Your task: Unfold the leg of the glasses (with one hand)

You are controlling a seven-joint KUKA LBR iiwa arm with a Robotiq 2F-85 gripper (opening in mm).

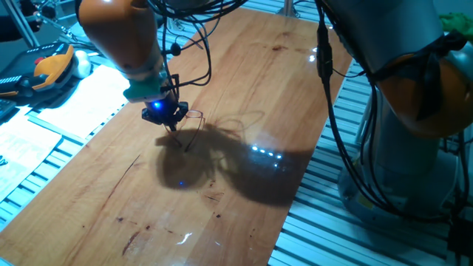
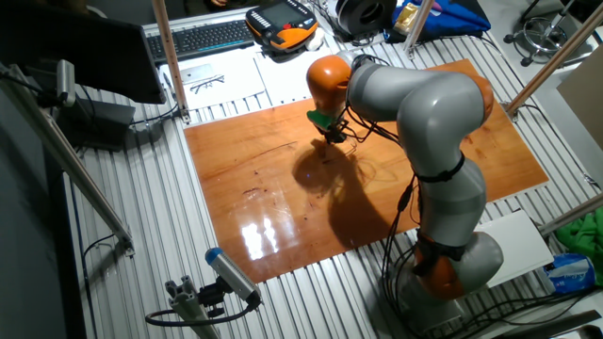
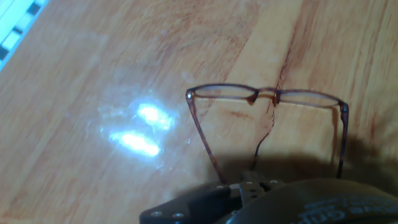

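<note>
The glasses (image 3: 267, 94), a thin reddish-brown wire pair with clear lenses, lie on the wooden table (image 3: 93, 56) with the front frame across the far side of the hand view. Both legs run back toward the camera, the left one (image 3: 202, 137) ending right at the black gripper housing (image 3: 249, 199). In one fixed view the gripper (image 1: 174, 125), lit blue with a green ring, points down just left of the glasses (image 1: 194, 114). The other fixed view shows it (image 2: 330, 134) at the table's far middle. Its fingertips are too small and hidden to judge.
White papers (image 1: 70, 111) and an orange-black pendant (image 1: 44, 68) lie off the table's left edge. A keyboard (image 2: 203, 38) sits beyond the far edge. The arm's grey-orange base (image 1: 414, 111) and black cables (image 1: 329, 89) stand on the right. The arm's shadow (image 1: 244, 166) darkens the middle.
</note>
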